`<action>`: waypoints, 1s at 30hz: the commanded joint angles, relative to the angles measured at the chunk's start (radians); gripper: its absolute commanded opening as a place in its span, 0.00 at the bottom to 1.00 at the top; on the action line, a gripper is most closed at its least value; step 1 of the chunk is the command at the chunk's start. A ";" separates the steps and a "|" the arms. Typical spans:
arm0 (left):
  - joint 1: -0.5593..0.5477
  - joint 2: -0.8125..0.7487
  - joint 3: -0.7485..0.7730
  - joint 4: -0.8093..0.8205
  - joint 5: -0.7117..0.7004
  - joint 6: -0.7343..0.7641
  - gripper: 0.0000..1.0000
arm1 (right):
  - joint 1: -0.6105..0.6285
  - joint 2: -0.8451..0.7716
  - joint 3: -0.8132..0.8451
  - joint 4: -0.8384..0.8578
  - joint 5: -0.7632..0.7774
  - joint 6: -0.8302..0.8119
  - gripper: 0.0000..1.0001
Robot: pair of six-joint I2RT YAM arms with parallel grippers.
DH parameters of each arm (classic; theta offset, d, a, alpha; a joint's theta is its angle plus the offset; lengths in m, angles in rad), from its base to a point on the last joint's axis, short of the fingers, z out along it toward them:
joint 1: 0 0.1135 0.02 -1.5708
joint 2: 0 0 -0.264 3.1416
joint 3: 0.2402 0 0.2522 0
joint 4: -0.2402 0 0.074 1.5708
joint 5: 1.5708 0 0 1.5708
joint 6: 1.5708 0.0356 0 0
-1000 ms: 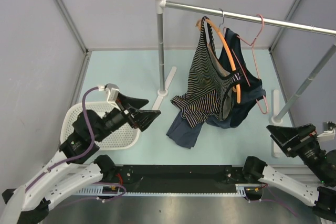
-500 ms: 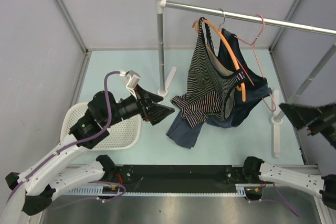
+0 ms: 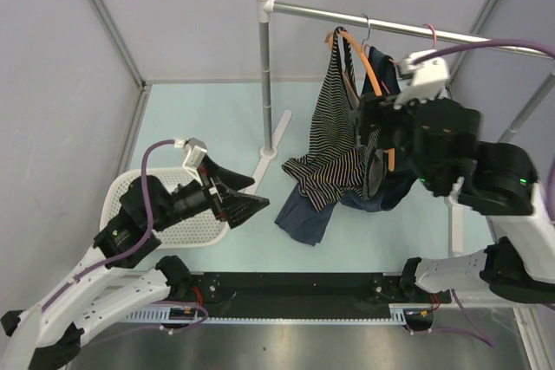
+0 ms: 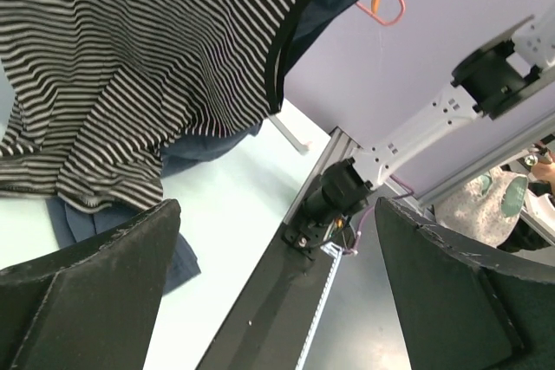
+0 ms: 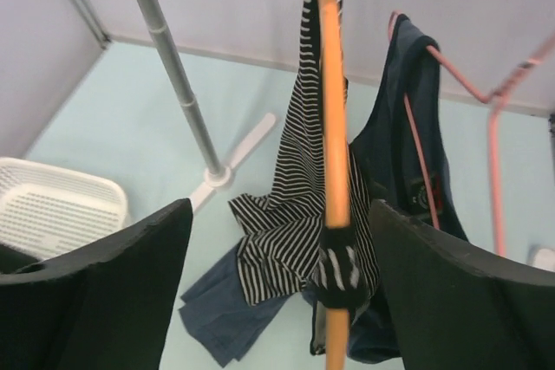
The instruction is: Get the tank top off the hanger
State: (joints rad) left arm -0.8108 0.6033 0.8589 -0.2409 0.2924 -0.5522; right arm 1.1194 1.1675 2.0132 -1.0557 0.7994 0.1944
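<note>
Table [image 3: 217, 119]: pale green, clothes rail [image 3: 347, 16] across far side
Tank top [image 3: 334, 127]: hangs on orange hanger [image 5: 332, 127] from the clothes rail
Right end effector [image 5: 279, 207]: nearer, released wide; hanger arm runs upright straight ahead, centred, untouched
Left end effector [image 4: 276, 205]: released, low, striped hem ahead

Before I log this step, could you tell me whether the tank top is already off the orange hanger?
No, the tank top hangs on the hanger, a striped strap wrapped around its orange arm.

Pale lilac walls [image 3: 173, 15], mint floor [image 3: 199, 119], silver rail [image 3: 312, 13]
</note>
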 commanded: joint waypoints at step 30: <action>0.005 -0.083 -0.052 -0.140 0.005 0.020 0.99 | -0.133 -0.051 -0.074 0.023 -0.097 -0.065 0.79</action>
State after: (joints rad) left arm -0.8108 0.5056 0.8001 -0.4057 0.2737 -0.5491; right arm 1.0073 1.1030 1.8946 -1.0191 0.6662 0.1890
